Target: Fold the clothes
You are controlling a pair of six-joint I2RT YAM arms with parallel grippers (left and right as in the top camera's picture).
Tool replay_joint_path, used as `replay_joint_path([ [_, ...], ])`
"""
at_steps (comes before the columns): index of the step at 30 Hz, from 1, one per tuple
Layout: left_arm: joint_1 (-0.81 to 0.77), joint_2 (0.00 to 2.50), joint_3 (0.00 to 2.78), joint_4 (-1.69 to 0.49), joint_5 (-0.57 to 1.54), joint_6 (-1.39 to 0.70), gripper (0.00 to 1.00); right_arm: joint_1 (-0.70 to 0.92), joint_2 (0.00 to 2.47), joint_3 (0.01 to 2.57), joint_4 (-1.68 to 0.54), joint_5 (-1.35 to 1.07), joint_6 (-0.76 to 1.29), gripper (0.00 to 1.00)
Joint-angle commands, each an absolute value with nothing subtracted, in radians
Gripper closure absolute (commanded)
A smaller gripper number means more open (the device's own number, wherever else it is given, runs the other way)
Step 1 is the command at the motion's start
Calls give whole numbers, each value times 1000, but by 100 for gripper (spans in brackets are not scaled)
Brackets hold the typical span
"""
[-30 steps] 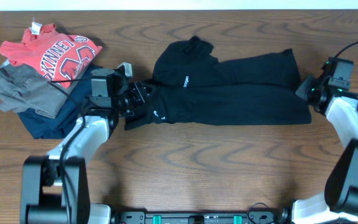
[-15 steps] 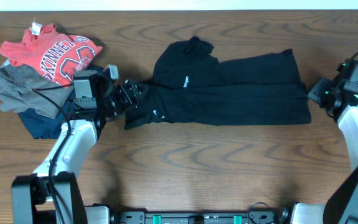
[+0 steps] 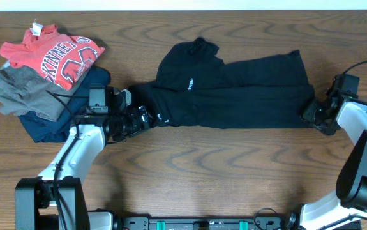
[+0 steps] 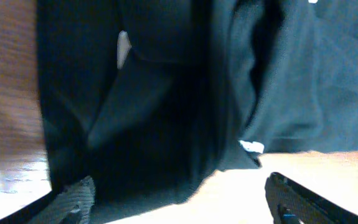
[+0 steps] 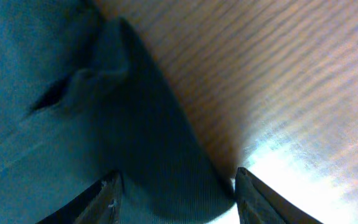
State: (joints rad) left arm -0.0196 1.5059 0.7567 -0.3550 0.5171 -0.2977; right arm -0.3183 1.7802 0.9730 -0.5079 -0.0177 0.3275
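Observation:
The black garment (image 3: 234,92) lies spread lengthwise across the middle of the wooden table, with a small white logo on it. My left gripper (image 3: 143,118) is open at its left end; in the left wrist view the black fabric (image 4: 166,93) fills the frame above the spread fingers (image 4: 179,202). My right gripper (image 3: 309,114) is open at the garment's lower right corner; in the right wrist view the ribbed black edge (image 5: 160,180) lies between the two fingers (image 5: 175,202).
A pile at the far left holds a red shirt with white lettering (image 3: 52,54), a grey garment (image 3: 20,89) and a navy one (image 3: 49,124). Bare wood table (image 3: 202,172) runs along the front.
My left gripper moved down to the garment's lower left corner. My right gripper came back left and down onto the lower right corner. The garment itself barely shifted.

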Motion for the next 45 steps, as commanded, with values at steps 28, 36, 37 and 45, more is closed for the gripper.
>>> replay_joint_path([
  [28,-56,1553,740,-541,285,-213,94,-367,1602,973,-856,328,457,99],
  [36,-56,1434,741,-624,167,-213,94,-367,1602,973,-917,394,509,99],
  [37,-56,1415,741,-620,167,-213,94,-368,1602,973,-918,397,509,99],
  [45,-56,1272,741,-630,220,-213,42,-367,1602,973,-934,345,507,79],
])
